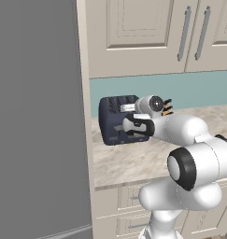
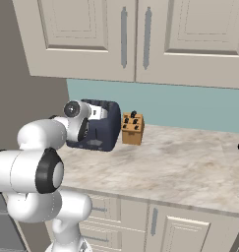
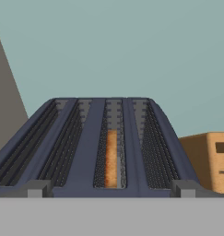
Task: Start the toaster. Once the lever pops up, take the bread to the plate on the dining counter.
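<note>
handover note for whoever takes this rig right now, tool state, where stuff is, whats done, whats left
Tool: open, holding nothing, at the front of the toaster, by its grey lever panels.
Toaster: on the marbled counter against the teal wall, knife block beside it.
Bread: sunk in one of the four slots, seen in the hand view.
Done: arm brought up to the toaster.
Left: press the lever, wait for the pop, take the bread out, carry it to the plate on the dining counter.
</note>
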{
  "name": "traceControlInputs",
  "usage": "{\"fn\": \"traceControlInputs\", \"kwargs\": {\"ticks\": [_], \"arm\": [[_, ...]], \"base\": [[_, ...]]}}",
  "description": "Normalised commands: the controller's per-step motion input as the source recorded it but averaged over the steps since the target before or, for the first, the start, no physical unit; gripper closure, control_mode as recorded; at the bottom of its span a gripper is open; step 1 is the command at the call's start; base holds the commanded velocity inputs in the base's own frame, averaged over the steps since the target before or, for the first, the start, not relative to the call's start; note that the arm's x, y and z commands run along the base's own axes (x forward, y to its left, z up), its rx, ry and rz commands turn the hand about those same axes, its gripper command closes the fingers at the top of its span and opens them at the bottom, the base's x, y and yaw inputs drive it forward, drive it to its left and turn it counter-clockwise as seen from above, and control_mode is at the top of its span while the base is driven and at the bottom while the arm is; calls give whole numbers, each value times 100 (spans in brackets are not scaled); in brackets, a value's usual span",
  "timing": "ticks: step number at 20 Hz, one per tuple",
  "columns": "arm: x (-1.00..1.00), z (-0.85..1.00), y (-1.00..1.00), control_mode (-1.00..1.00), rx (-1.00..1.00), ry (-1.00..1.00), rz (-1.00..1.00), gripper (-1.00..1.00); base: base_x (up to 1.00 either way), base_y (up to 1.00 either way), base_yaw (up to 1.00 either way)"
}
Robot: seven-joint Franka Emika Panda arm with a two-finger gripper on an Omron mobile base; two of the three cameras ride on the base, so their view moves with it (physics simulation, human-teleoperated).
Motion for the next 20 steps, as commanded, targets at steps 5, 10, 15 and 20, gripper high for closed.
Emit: {"fn": "traceControlInputs", "kwargs": {"ticks": [5,10,15,20], "arm": [[0,0,0,-100,0,0,0,-100],[0,0,0,-100,0,0,0,-100],[0,0,0,-100,0,0,0,-100],[0,0,0,-100,0,0,0,-100]], "base": [[0,0,0],[0,0,0],[0,0,0],[0,0,0]]}}
